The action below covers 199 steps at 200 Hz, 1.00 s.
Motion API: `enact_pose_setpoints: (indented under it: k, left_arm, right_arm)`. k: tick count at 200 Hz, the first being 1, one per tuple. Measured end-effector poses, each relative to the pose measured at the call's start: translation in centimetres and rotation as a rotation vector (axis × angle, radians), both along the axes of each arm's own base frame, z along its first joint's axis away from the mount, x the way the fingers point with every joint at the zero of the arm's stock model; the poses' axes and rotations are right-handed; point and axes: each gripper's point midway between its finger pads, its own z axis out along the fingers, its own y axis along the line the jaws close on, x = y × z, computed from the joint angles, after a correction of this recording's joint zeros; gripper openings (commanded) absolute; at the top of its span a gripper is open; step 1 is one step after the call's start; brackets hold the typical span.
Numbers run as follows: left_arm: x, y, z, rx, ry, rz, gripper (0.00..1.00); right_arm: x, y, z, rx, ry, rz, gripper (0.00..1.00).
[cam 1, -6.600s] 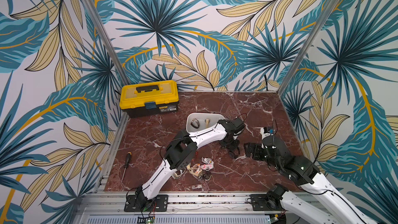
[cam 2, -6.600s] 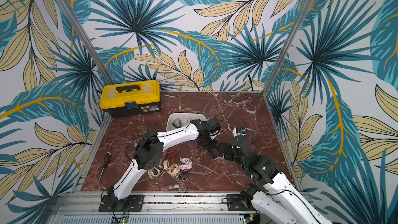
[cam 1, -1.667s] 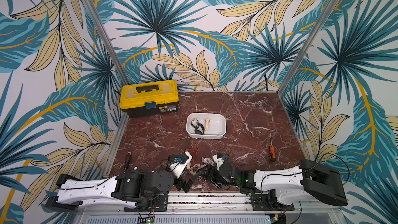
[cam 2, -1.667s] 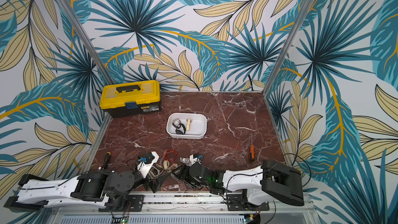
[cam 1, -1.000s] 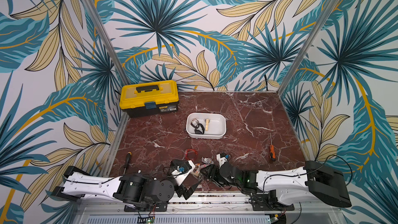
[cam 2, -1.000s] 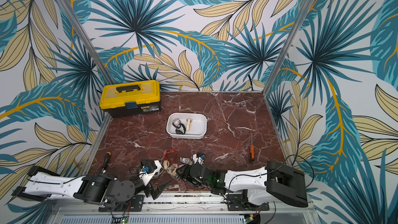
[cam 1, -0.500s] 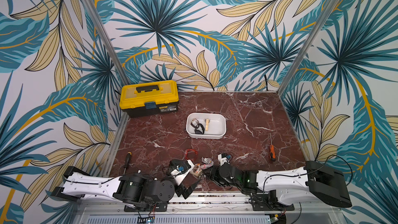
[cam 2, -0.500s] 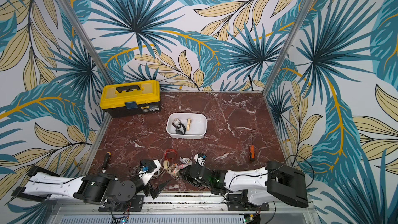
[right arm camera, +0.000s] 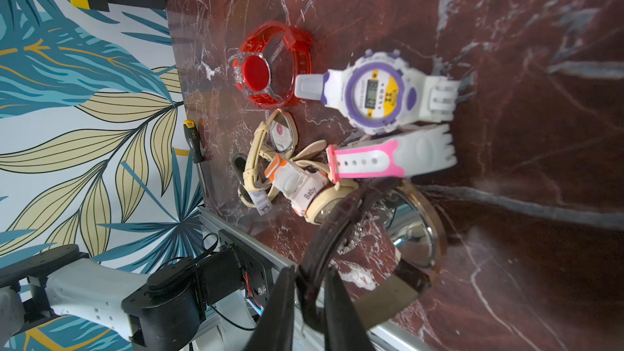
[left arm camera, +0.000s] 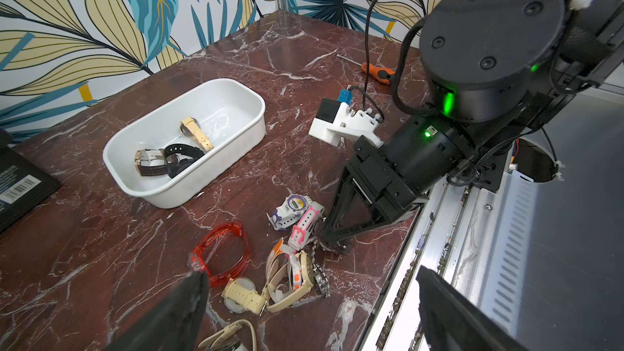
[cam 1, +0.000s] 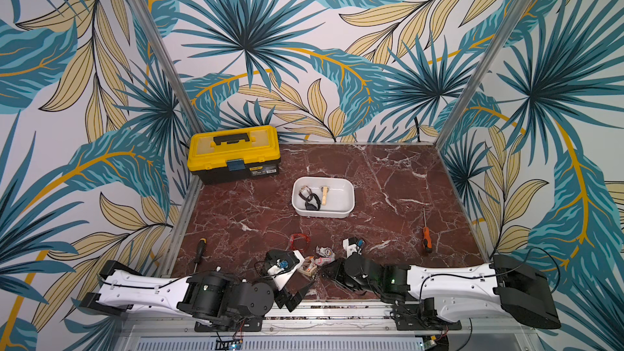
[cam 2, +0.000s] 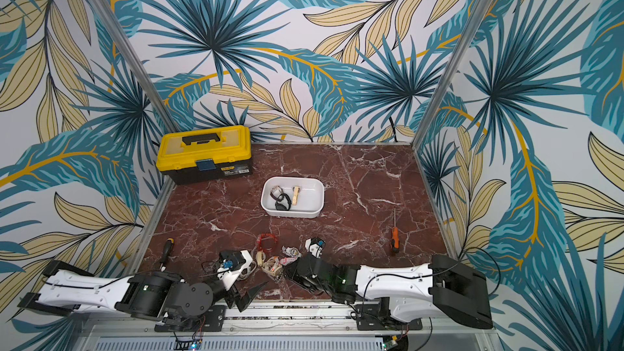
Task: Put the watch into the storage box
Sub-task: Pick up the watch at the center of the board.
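Seemingly, right fingers (right arm camera: 280,315) pinch dark watch (right arm camera: 415,227), strap end hidden.

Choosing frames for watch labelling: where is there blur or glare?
Right wrist view: dark-strap watch up close is soft, its case mirror-glary; purple-white watch sharp. Left wrist view: left gripper fingertips blurred, sheen on storage box floor.

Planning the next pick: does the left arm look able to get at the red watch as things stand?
Probably yes: the left gripper is open close to the red watch, which lies uncovered beside the other watches, clear of the right gripper.
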Motion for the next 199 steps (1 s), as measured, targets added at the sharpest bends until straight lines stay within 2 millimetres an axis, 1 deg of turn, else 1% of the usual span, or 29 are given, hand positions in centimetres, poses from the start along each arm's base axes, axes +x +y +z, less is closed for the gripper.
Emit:
enact_pose_setpoints:
  k: [18,31,51,102,122,136,157,173,199]
  left_arm:
    - [0.0,0.0,0.0,-0.001,0.0,0.003,0.99]
    - [0.1,0.1,0.0,-0.001,0.001,0.007,0.99]
    - [0.1,0.1,0.0,0.0,0.001,0.011,0.99]
    - [0.2,0.2,0.0,-0.003,0.001,0.019,0.99]
    - [0.2,0.2,0.0,-0.003,0.001,0.021,0.99]
    - [0.3,0.2,0.0,-0.004,0.0,0.024,0.99]
    - [0.4,0.3,0.0,-0.007,0.002,0.03,0.99]
    - [0.4,0.4,0.1,-0.012,0.002,0.038,0.99]
    - [0.6,0.5,0.2,-0.023,0.004,0.048,0.99]
  right_arm:
    - [0.0,-0.1,-0.1,-0.008,-0.003,0.006,0.12]
    - [-0.1,-0.1,-0.3,-0.017,-0.004,0.011,0.06]
    - [-0.1,0.0,-0.6,-0.026,-0.005,0.018,0.01]
    - [-0.1,0.1,-0.5,-0.03,-0.01,0.024,0.0]
    - [-0.1,0.0,-0.3,-0.062,-0.017,0.037,0.0]
    - [0.0,0.1,0.6,-0.087,-0.031,0.055,0.0]
    - [0.1,0.5,3.4,-0.083,-0.071,0.083,0.0]
    - [0.1,0.4,5.3,-0.076,-0.1,0.097,0.0]
    - [0.0,-0.4,6.3,-0.129,-0.122,0.122,0.0]
